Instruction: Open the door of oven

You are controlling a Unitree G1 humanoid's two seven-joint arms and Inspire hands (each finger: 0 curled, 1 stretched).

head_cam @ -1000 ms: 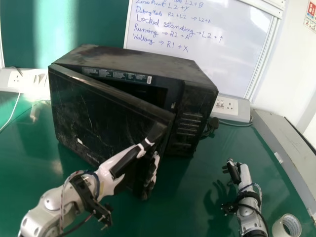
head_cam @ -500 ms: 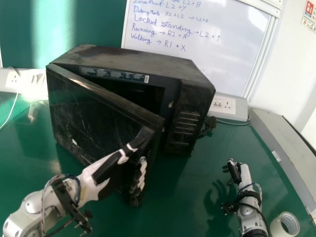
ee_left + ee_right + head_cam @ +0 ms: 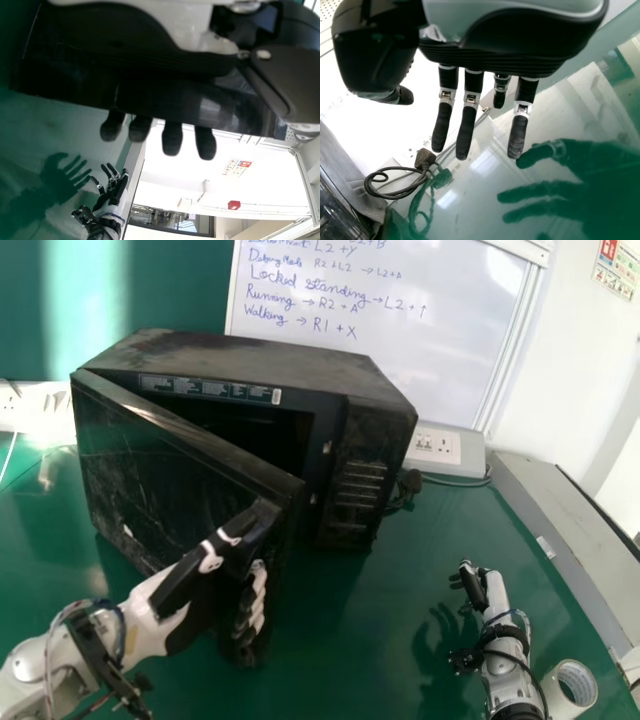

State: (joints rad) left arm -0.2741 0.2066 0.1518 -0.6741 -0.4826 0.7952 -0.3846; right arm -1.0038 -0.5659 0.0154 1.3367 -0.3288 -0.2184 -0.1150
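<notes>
Clearly, the door (image 3: 170,470) of your oven (image 3: 260,355) is already unlatched and stands partly open, so the main beginning of the task is done. The dark inside is visible through the gap, but what is left, I think, is to swing the door wider. The oven is placed on the bench (image 3: 400,590), left of the middle in the head view. Your left hand (image 3: 150,625) is at the free edge of the door, with the thumb on the outer face and the other fingers behind the edge, so it holds the door between them. Your right hand (image 3: 492,595) is apart from the oven, its fingers extended and loose, near a roll of tape (image 3: 556,695). You should perhaps guard against the fingers slipping off the edge.
</notes>
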